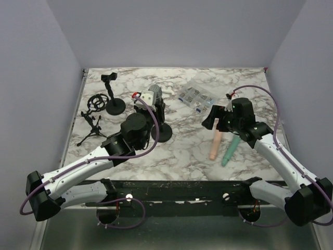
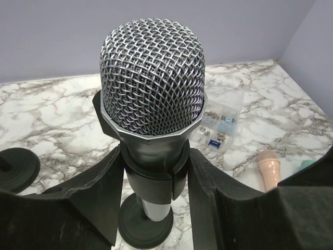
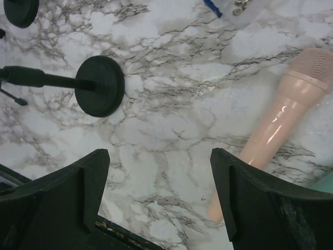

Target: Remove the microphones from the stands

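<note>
- Nearest to the arm bases, on the right, the right gripper (image 3: 159, 153) hovers over the marble table (image 1: 182, 151). Its two fingers stand wide apart and there is nothing between them.
- Just beside it lie a pink microphone (image 3: 281, 114) and a teal microphone (image 1: 229, 151), both flat on the table. I judge that they are not part of this task.
- More to the middle, the left gripper (image 2: 156, 153) is at the microphone (image 2: 151, 78), one finger at each side of it. The fingers (image 2: 99, 203) sit against the dark collar (image 2: 156, 166) just below the silver mesh head, so the gripper seems to be closed on the microphone.
- The microphone is upright in the stand (image 2: 145, 226), whose round black base rests on the table. The removal itself is not yet done.
- My judgement is that the step in hand is the grasp, and the next one is to open the left gripper, with the microphone still in the stand. The pull calls for a firm hold and a lift along the axis of the microphone, so that it slides out of the holder.
- The base is not held by anything, so the stand may rise or tip together with the microphone. The free right gripper could press it down.
- Further back is a clear plastic box (image 1: 196, 96) with small parts. At the far left are another black stand (image 1: 113, 104) and a small tripod (image 1: 92, 125), well apart from the work.
</note>
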Available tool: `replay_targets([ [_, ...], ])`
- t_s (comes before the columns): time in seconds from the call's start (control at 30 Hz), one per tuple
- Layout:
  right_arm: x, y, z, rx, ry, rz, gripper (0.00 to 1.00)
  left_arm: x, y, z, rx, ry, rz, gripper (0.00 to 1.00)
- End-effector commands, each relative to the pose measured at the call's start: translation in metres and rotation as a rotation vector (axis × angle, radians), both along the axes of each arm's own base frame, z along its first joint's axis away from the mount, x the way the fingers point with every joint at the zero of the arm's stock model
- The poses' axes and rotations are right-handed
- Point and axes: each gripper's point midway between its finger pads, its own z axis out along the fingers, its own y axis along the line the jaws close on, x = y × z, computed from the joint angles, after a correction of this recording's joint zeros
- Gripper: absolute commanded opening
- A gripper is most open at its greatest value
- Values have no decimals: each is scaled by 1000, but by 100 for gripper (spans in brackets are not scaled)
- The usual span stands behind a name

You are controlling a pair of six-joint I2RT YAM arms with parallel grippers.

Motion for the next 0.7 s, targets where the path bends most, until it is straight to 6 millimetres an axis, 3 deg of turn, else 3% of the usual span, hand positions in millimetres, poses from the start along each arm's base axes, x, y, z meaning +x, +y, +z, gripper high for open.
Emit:
replay_targets([
  [0.0, 2, 18, 17, -8, -55, 19, 87, 4, 5, 5, -71, 50, 121, 0],
  [0.07, 3, 21, 19, -11, -61, 23, 87, 4, 2, 7, -76, 54, 112, 2],
  [0.27, 3, 28, 22, -13, -71, 43, 87, 1, -4, 14, -62, 56, 66, 51],
  [0.43, 3, 36, 30, -10, -90, 67, 88, -8, -13, 18, -39, 40, -30, 82],
  [0.57, 4, 42, 40, -8, -110, 89, 89, -16, -16, 21, -31, 37, -112, 95],
  [0.67, 5, 50, 54, -3, -134, 110, 90, -26, -19, 24, -27, 22, -197, 99],
])
